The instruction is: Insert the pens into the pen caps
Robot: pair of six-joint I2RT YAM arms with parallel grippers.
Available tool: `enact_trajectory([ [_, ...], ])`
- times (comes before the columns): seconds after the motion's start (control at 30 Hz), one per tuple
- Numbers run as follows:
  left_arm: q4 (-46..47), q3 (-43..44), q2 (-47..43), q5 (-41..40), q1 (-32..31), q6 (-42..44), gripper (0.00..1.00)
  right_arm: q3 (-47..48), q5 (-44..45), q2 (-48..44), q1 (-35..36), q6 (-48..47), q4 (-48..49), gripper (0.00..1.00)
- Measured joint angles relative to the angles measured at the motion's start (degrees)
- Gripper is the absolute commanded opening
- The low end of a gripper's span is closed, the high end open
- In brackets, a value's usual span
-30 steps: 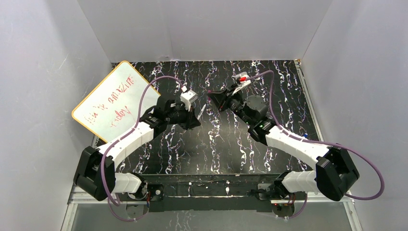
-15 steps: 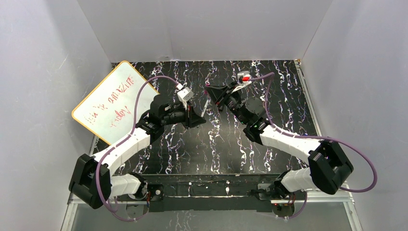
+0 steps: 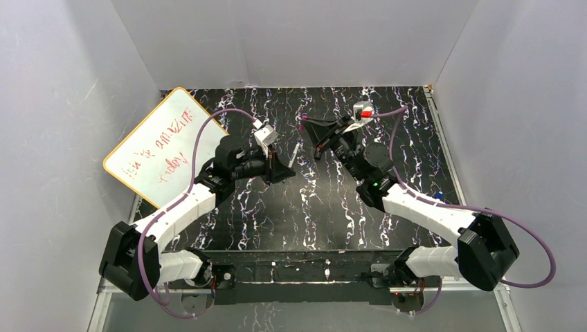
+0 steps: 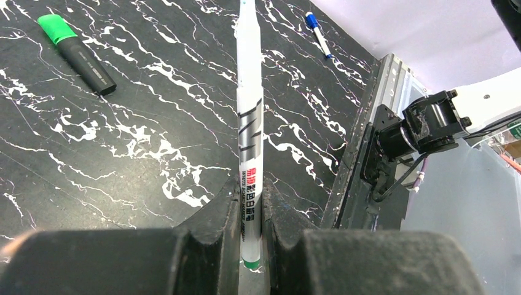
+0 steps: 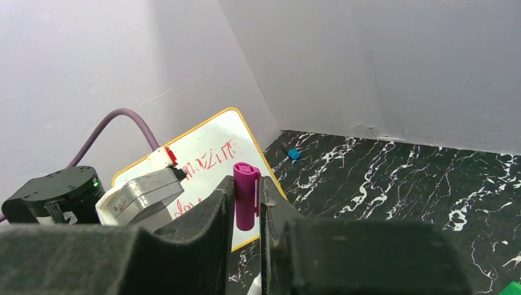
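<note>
My left gripper (image 4: 252, 190) is shut on the lower end of the slim white-grey pen (image 4: 249, 117), which sticks straight out from the fingers above the table. In the top view this pen (image 3: 294, 151) points toward my right gripper (image 3: 309, 124), a short gap away. My right gripper (image 5: 247, 187) is shut on the magenta pen cap (image 5: 246, 203), closed end outward. The cap (image 3: 304, 118) shows as a small magenta dot at the jaw tips. A thick black pen with a green end (image 4: 77, 52) lies flat on the table.
The yellow-rimmed whiteboard (image 3: 163, 145) leans at the left wall. A small blue cap (image 5: 293, 153) lies near the board's far corner. A thin white pen with a blue end (image 4: 319, 34) rests near the table's right rail. White walls close in the marbled black table (image 3: 304, 221).
The left gripper has carried the white-grey pen a little farther from the arm bases. The right gripper with the magenta cap has risen slightly.
</note>
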Motion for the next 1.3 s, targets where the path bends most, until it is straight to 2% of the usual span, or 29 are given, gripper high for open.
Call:
enact_trajectory([
  [0.63, -0.39, 0.0, -1.11, -0.17, 0.74, 0.39, 0.0, -2.99, -0.31, -0.79, 0.07, 2.32, -3.93, 0.2],
  [1.3, -0.42, 0.0, -1.11, -0.17, 0.9, 0.61, 0.0, -3.19, -2.29, -0.46, 0.07, 3.08, -0.09, 0.2],
])
